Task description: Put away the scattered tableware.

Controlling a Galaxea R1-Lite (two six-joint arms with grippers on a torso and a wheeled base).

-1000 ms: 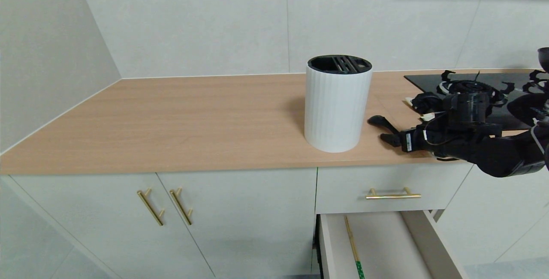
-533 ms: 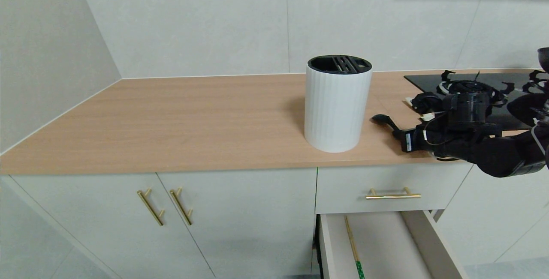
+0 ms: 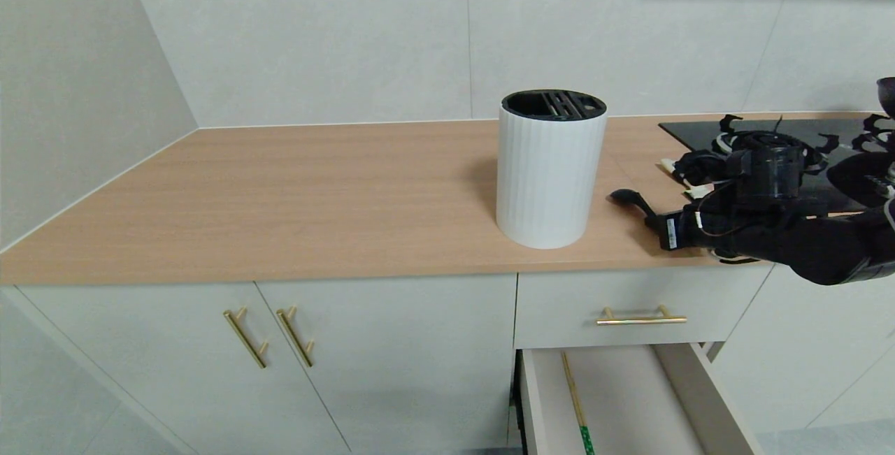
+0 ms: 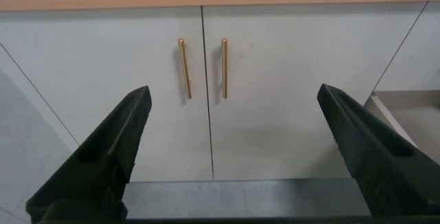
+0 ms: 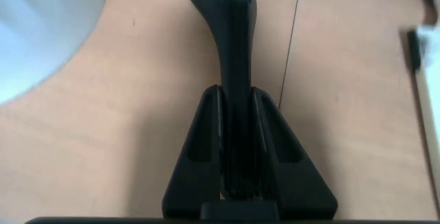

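Wooden chopstick (image 3: pixel 575 399), green-tipped, lies in the open drawer (image 3: pixel 622 399) along its left wall, long axis front to back. The white holder (image 3: pixel 550 168) stands on the counter (image 3: pixel 280 196) above. The right gripper (image 3: pixel 624 197), fingers closed on a black handle, hovers beside the holder, above the drawer: probably the nearer arm. The left gripper (image 4: pixel 234 97) is spread, facing the cabinet doors (image 4: pixel 275 80).

head high, right wrist near, sharing holder (image 3: pixel 550 168)

No text is being shown legibly. A small white label (image 3: pixel 669 232) is being carried at the base of the right tool (image 3: pixel 621 196), but its print is too small to be read.
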